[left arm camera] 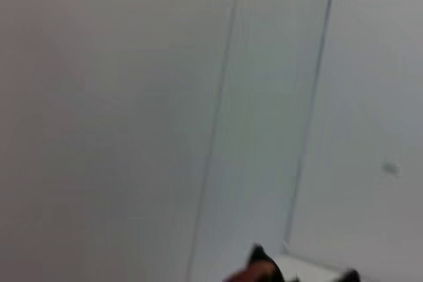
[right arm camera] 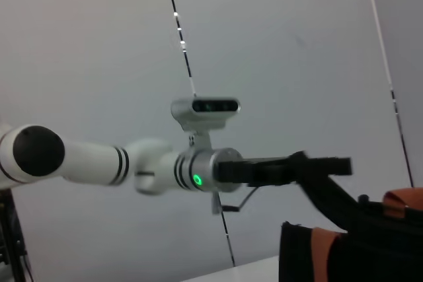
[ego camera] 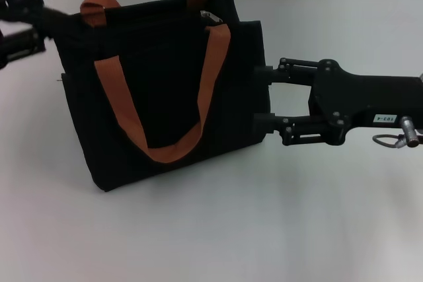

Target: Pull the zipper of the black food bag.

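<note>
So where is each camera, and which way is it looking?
Head view: from the robot's head, looking down at the white table and the black food bag; the left claw is at the bag's top corner and the right claw is open at its side.
Left wrist view: on the left wrist, facing the wall; only a bit of orange strap shows.
Right wrist view: on the right wrist, looking across at the left arm reaching to the bag.
The head and right wrist views share the bag and the left claw.
</note>
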You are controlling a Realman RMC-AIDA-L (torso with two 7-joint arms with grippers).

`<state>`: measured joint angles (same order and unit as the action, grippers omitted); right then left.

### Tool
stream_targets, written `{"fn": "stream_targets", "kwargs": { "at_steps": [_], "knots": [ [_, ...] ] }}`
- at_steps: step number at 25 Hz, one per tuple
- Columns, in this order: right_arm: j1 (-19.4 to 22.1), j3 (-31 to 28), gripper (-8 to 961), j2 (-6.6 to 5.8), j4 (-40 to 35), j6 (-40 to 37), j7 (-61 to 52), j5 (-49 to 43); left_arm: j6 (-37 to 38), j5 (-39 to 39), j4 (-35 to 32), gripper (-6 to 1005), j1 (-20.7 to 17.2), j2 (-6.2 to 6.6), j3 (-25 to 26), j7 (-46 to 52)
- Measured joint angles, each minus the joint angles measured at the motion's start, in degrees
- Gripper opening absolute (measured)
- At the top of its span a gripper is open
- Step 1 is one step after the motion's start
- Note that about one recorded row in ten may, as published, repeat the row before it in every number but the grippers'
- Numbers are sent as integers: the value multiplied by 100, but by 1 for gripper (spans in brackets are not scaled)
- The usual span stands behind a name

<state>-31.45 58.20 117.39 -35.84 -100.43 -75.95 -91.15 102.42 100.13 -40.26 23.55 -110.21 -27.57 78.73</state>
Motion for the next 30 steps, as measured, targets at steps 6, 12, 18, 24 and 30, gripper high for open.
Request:
{"fn": "stream_targets", "kwargs": {
  "at_steps": [6,12,18,24,30],
  "knots": [
    [21,21,806,42,7,122,73,-7,326,503,-656,806,53,129,-170,706],
    [-16,34,806,74,13,374,82,-56,741,808,-1065,829,51,263,-186,1143],
    [-25,42,806,74,16,451,52,-77,1142,826,-1097,828,3,324,-80,1214],
    [-17,70,806,88,30,415,222,-146,1279,239,-661,826,-123,90,-180,825],
    [-28,82,806,159,373,415,768,-377,1274,199,228,825,-164,-289,-385,-319]
  ]
}}
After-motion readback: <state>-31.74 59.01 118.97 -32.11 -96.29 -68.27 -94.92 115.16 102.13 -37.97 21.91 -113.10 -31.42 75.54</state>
